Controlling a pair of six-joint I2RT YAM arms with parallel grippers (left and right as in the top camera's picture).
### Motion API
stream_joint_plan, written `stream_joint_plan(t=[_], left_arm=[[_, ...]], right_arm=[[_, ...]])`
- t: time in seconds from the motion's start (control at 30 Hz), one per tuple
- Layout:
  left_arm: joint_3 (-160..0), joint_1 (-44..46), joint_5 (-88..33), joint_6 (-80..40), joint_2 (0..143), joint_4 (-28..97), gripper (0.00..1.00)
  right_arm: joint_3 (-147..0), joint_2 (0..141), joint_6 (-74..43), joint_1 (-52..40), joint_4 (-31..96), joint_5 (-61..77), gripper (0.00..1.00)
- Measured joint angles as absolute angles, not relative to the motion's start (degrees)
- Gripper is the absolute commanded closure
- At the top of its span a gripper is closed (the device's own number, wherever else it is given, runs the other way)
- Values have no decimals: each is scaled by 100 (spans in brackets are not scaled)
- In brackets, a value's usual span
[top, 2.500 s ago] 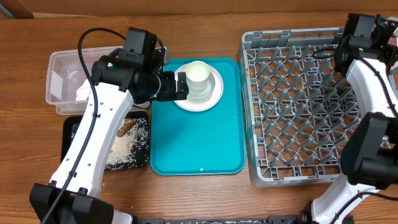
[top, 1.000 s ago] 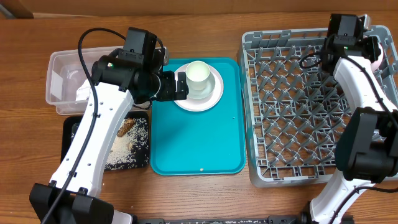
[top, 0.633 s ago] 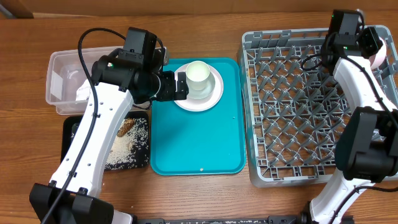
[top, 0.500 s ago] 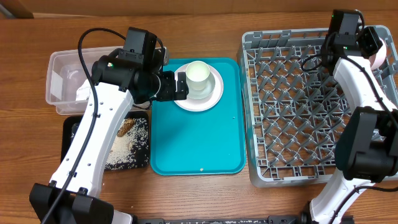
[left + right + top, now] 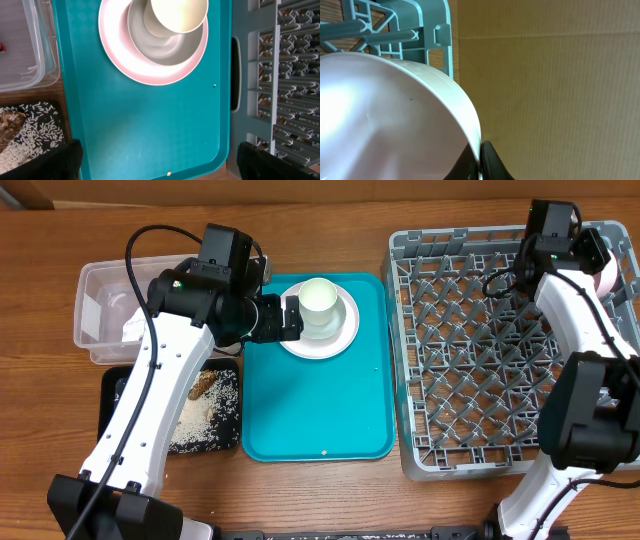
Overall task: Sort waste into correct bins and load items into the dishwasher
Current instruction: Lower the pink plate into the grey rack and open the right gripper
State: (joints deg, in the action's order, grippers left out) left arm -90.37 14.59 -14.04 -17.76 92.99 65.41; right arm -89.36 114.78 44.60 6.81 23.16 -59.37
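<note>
My left pincer stands wide open, empty, hovering over the teal tray. From the left wrist camera I see its two dark fingertips at the bottom corners of the view, with the tray's surface between them. Just ahead of it sits the round plate at the tray's far end, and the small cup stands upright on it, toward the plate's far edge.

My right pincer is closed on the rim of the pink bowl. One finger is inside the rim and one outside. From overhead the bowl shows by the far right corner of the grey dish rack, tipped on edge just inside the rack's right wall. I cannot tell whether it touches the rack. The rest of the rack shows only bare pegs.

On the bench, left of the teal tray, the clear tub holds the crumpled napkin and a bit of red wrapper. The black tray lies just in front of the tub, with the brown scraps and pale crumbs spread in it. My left arm crosses above it.
</note>
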Motion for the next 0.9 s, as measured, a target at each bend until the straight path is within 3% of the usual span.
stream_joint_plan(t=[0.27, 0.9], left_arm=[[-9037, 1459, -1404, -1776, 9299, 6541, 0], [-9037, 1459, -1404, -1776, 9299, 6541, 0]], right_arm=[[-8936, 11478, 4416, 637, 2373, -5961, 94], [-8936, 11489, 4082, -169, 3065, -5697, 45]])
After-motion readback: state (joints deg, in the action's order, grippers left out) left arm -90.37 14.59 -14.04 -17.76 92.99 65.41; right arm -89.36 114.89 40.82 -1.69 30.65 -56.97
